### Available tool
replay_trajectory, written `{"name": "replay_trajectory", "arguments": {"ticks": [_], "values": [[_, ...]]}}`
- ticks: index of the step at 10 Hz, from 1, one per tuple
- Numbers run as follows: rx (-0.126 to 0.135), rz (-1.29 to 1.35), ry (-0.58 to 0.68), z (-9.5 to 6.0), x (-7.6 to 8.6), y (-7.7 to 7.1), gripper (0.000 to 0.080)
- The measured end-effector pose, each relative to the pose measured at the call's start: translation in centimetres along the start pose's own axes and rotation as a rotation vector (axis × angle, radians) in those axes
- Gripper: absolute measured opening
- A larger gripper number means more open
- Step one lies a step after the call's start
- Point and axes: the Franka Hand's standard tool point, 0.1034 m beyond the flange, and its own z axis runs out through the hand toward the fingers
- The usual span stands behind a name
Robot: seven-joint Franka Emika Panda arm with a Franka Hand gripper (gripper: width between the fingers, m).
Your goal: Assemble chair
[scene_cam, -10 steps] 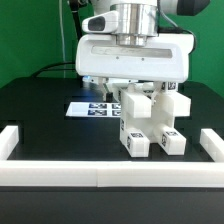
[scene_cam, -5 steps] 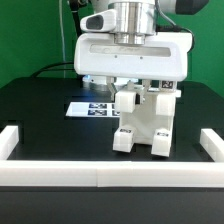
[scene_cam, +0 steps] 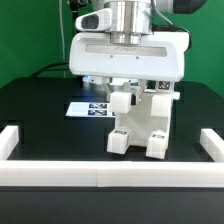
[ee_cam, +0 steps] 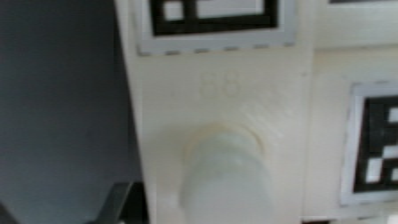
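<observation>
1. Well off to the exterior view's left of the marker board (scene_cam: 88, 108) and nearer the camera: a raised end block of the white rail (scene_cam: 10, 142), at the edge of the black bench (scene_cam: 40, 120).
2. In front of the marker board, along the bench's near edge: the long, low run of the same rail.
3. Just to the exterior view's right of the marker board, overlapping its right end as seen: the chair (scene_cam: 140, 125), on two chunky feet, the left foot a little higher in the picture than the right. Contact with the bench not clear.
4. Look of the chair: white, blocky, with four chunky blocks jutting from the corners of a panel. In the wrist view, a pale slab filling most of the picture, with black-and-white square tags (ee_cam: 214, 15) at its edges.
5. Above the chair, still right of the marker board: the pincer (scene_cam: 132, 90), under a broad white housing (scene_cam: 130, 55), closed on the chair's upper part, fingertips mostly hidden.
6. Far to the right of the marker board: the rail's other raised end block.
</observation>
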Motion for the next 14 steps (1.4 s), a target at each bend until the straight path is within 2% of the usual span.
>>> {"name": "replay_trajectory", "arguments": {"ticks": [2,4,10,11,12,13,14], "values": [[-0.008,-0.02,0.034,0.2,3.2,1.1,0.0294],[-0.015,-0.014,0.048,0.5,5.4,1.9,0.0294],[-0.015,-0.014,0.045,0.5,5.1,1.8,0.0294],[-0.016,-0.014,0.045,0.5,5.1,1.8,0.0468],[-0.016,-0.014,0.045,0.5,5.1,1.8,0.0468],[-0.016,-0.014,0.045,0.5,5.1,1.9,0.0607],[-0.016,-0.014,0.045,0.5,5.1,1.9,0.0636]]}}
